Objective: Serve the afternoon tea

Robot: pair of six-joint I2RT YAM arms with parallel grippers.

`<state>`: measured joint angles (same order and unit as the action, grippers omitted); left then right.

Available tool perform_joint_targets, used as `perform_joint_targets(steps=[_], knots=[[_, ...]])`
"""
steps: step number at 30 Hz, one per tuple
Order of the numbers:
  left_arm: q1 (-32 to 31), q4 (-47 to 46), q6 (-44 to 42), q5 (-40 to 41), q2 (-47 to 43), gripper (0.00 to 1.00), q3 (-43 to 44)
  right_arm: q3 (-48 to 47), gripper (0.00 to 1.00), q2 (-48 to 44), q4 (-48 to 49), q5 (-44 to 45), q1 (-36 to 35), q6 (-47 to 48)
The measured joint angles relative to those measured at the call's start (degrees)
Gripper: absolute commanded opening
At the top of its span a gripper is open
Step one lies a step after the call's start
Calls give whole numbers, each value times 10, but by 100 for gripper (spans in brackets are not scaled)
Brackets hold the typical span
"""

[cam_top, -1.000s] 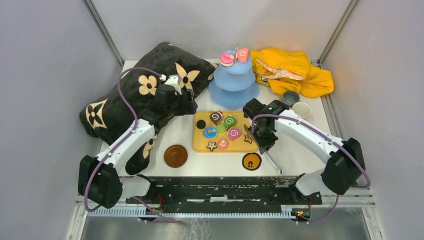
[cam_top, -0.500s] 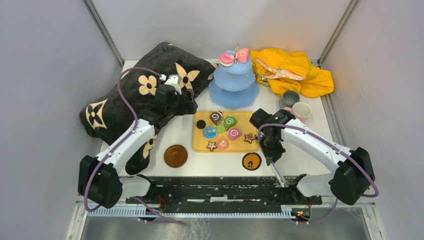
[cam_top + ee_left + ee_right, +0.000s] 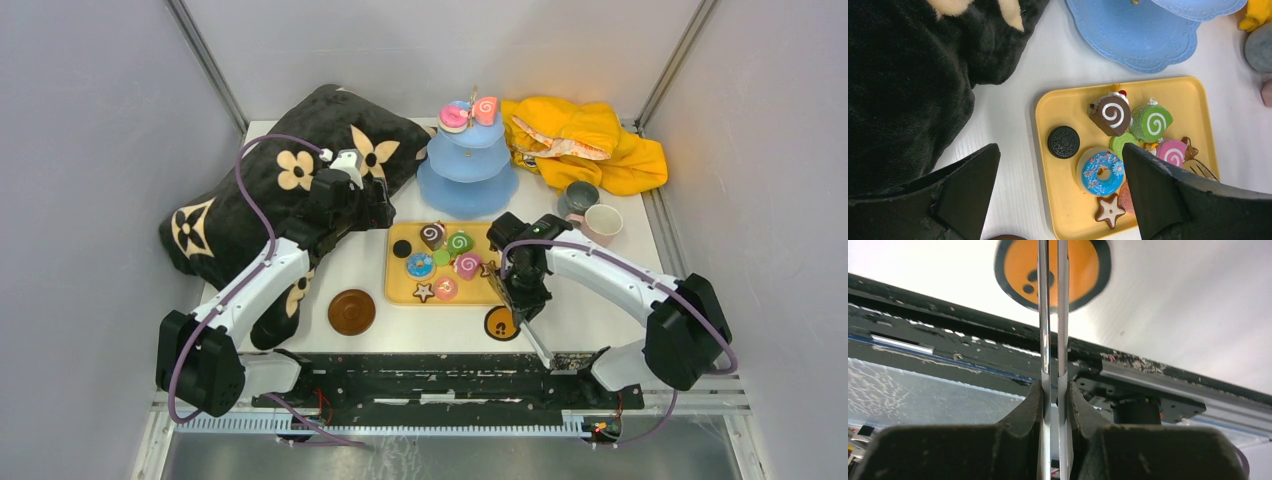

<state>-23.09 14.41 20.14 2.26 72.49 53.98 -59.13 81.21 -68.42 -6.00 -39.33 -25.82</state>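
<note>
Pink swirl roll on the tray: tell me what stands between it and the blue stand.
The green swirl roll sits just beyond the pink swirl roll, on the line to the light-blue stand. Higher up, nothing visible bars the way.

No words, brand names or numbers can be read anywhere. The black cushion (image 3: 250, 210), at ten o'clock on the bench (image 3: 360, 270), bears only beige flower emblems. The orange coaster (image 3: 495, 324), at five o'clock, bears black blobs, not letters.

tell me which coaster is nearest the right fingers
The orange-faced coaster with a black rim, beside the right fingers; the plain brown coaster lies farther left.
</note>
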Motion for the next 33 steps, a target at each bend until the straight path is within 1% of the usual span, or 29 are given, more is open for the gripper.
perform_joint_targets(steps=[3,5,7,10,12,17,20,25,28,33], knots=[[0,0,0,0,0,99,0,-6,1,14,27,-5,0,3],[0,0,0,0,0,99,0,-8,4,16,38,-4,0,4],[0,0,0,0,0,99,0,-9,9,13,37,2,0,4],[0,0,0,0,0,99,0,-9,22,-1,31,16,0,3],[0,0,0,0,0,99,0,-9,28,-16,27,22,0,-1],[0,0,0,-1,0,99,0,-9,32,-45,15,37,0,-9],[0,0,0,-1,0,99,0,-6,38,-47,13,47,0,-10],[0,0,0,0,0,99,0,2,40,-45,12,52,0,-12],[0,0,0,0,0,99,0,3,44,-42,13,52,0,-12],[0,0,0,0,0,99,0,3,46,-33,14,63,0,-8]])
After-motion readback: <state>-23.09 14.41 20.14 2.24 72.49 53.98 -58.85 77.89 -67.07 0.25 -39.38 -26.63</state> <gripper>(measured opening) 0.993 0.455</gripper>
